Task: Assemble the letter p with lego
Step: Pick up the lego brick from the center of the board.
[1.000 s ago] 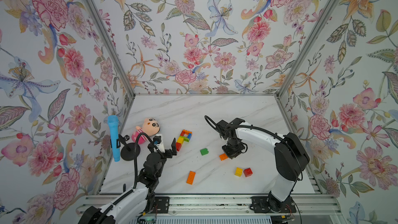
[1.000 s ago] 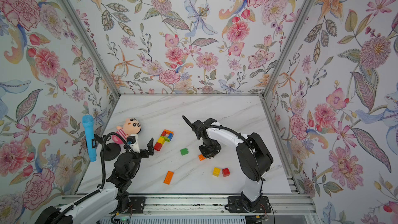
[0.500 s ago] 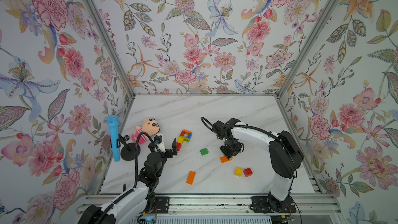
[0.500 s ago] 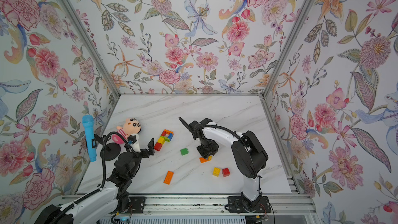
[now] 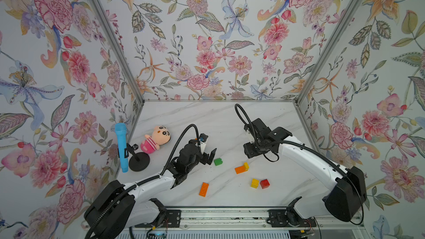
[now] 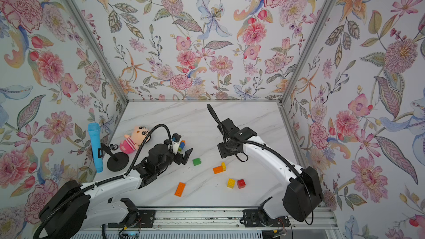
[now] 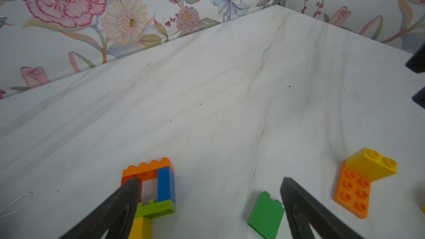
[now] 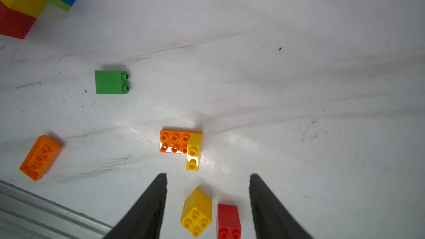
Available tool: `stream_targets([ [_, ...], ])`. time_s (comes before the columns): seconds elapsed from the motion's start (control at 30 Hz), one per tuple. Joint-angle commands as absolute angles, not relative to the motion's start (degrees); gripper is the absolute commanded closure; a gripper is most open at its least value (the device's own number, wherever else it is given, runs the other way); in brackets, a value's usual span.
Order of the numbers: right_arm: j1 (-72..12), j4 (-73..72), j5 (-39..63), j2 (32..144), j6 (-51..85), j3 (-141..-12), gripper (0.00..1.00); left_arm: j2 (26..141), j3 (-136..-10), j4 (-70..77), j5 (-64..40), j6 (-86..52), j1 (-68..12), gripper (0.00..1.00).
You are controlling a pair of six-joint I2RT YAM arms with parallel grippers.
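Observation:
A joined lego piece of orange, blue, lime, yellow and red bricks (image 7: 166, 185) lies by one finger of my open left gripper (image 7: 210, 180). In a top view only its orange, blue and lime parts show past the gripper (image 6: 184, 149). A green brick (image 5: 218, 161) lies near the other finger. A narrow yellow brick (image 5: 246, 166) sits on one end of an orange brick (image 5: 240, 169). My right gripper (image 8: 208, 175) hangs open above the table, holding nothing. A yellow square brick (image 8: 196, 212) and a red brick (image 8: 228, 219) lie far below it.
A loose long orange brick (image 5: 204, 189) lies near the front. A pink plush doll (image 5: 155, 140) and a blue microphone (image 5: 121, 145) on a black stand sit at the left. Floral walls close three sides. A metal rail (image 5: 218, 214) runs along the front.
My right gripper has opened, let go of the yellow brick on the orange one, and lifted away. My left gripper has moved right, over the joined piece.

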State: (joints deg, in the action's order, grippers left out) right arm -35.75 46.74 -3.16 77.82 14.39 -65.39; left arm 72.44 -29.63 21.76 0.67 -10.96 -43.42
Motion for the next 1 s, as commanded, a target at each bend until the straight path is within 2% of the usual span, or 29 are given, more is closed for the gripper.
stream_targets([
  [0.0, -32.37, 34.07, -0.82, 72.06, 18.22, -58.47, 0.40, 76.52, -34.08, 10.40, -2.37, -7.30, -46.23, 0.02],
  [0.1, -28.87, 26.50, 2.99, 66.65, 20.27, -52.97, 0.40, 80.86, -39.09, 2.45, -2.99, -5.42, -47.16, 0.07],
  [0.2, -26.68, 23.59, 5.04, 63.61, 21.04, -50.09, 0.40, 83.76, -41.88, -3.27, -3.99, -4.04, -47.12, 0.07],
  [0.47, -22.85, 19.77, 10.35, 61.56, 21.75, -45.56, 0.39, 91.08, -47.06, -7.63, -5.42, -1.43, -47.07, 0.09],
  [0.7, -21.55, 17.59, 13.49, 61.01, 22.58, -43.39, 0.39, 96.87, -50.93, -11.08, -1.74, -0.93, -46.34, 0.09],
  [0.83, -20.97, 17.37, 14.22, 60.74, 22.50, -42.65, 0.38, 99.07, -52.54, -13.23, -3.05, -0.02, -46.29, 0.22],
  [0.97, -20.08, 17.06, 14.39, 60.12, 23.05, -41.68, 0.35, 99.51, -52.82, -13.53, -5.05, 0.76, -46.14, 0.29],
])
